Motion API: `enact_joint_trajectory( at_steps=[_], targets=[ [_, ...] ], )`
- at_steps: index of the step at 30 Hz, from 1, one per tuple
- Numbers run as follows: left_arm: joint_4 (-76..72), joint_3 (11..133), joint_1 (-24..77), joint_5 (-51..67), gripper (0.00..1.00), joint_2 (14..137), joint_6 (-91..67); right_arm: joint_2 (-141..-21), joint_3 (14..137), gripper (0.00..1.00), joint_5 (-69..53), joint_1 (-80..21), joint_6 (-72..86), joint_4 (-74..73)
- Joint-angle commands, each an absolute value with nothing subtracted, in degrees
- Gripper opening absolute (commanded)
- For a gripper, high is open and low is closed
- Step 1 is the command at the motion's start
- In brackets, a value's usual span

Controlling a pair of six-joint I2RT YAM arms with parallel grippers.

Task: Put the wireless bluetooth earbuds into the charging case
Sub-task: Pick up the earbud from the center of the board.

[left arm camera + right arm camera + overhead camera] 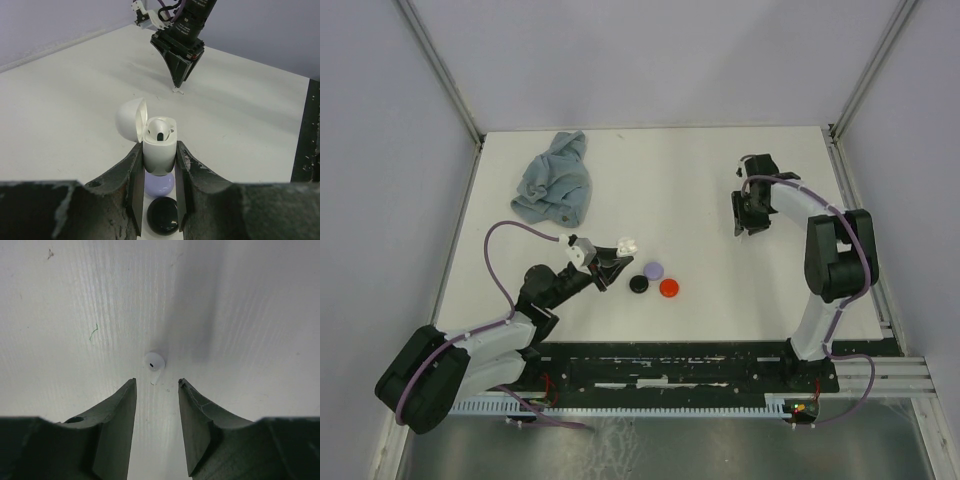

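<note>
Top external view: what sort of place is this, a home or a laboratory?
Most likely a laboratory robot cell: a white table enclosed by plain panels on aluminium frame posts, with the left arm and right arm bolted to a black base plate at its near edge.

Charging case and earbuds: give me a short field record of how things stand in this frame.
charging case: white, lid open, clamped upright
left gripper: shut on the charging case
right gripper: open, pointing down at the table, nothing between the jaws
earbud: white, lying on the table just beyond the right gripper's tips, untouched
case contents: one earbud is seated
discs: black disc, lavender disc, red disc, grouped near the table's middle
cloth: blue-grey, crumpled, far left
</note>
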State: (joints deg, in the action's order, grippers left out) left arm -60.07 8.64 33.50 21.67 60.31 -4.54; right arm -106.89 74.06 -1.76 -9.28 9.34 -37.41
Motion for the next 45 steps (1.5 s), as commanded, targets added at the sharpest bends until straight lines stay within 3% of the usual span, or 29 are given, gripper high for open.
enact_joint_trajectory(
  at_steps=[1,19,27,45],
  targets=[
    [-62.52,9.97,33.4,22.93,0.03,59.24,-3.42,-108.6,77.74,0.46,1.31,-10.16,9.5,-38.12],
    [-63.01,9.91,33.4,23.54,0.03,58.97,-3.92,-114.62,80.54,0.37,2.65,-10.84,8.93,-40.71],
    [-64.03,9.69,33.46,23.82,0.03,58.73,-4.47,-114.09,80.08,0.27,3.65,-11.52,8.02,-40.61],
    [-72.93,9.93,33.42,26.54,0.03,61.4,-9.07,-90.97,74.57,0.24,1.86,-23.52,9.96,-36.06]
  ],
)
